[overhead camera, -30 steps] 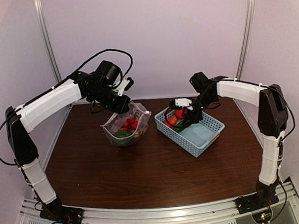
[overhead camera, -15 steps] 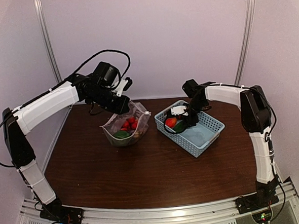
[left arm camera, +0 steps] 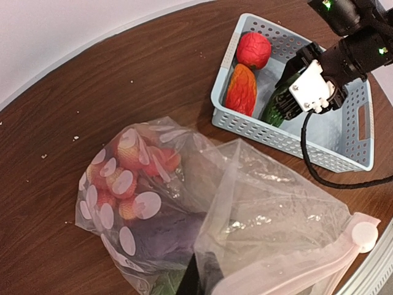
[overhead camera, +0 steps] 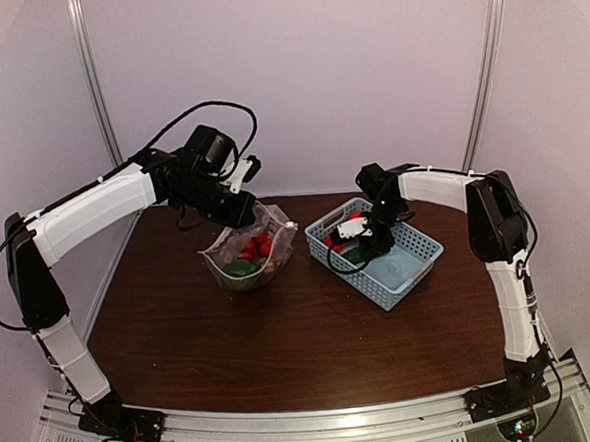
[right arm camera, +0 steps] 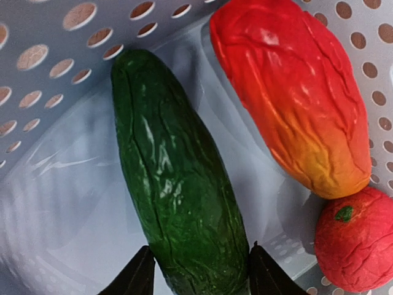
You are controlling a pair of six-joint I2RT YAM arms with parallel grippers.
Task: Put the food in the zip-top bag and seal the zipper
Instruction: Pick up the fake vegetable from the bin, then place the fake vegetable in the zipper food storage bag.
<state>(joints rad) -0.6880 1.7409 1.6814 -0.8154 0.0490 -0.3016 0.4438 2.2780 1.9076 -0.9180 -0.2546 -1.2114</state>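
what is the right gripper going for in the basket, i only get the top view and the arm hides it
observer: the cucumber; the right gripper has a finger at each side of one end.
operator: anything else in the basket
observer: a long red-orange piece and a round red one, both beside the cucumber.
operator: what's in the bag already
observer: a dark purple eggplant next to the red pieces.

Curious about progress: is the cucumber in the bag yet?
Out. The cucumber lies in the basket between the fingers of the right gripper; whether they grip it, cannot tell.
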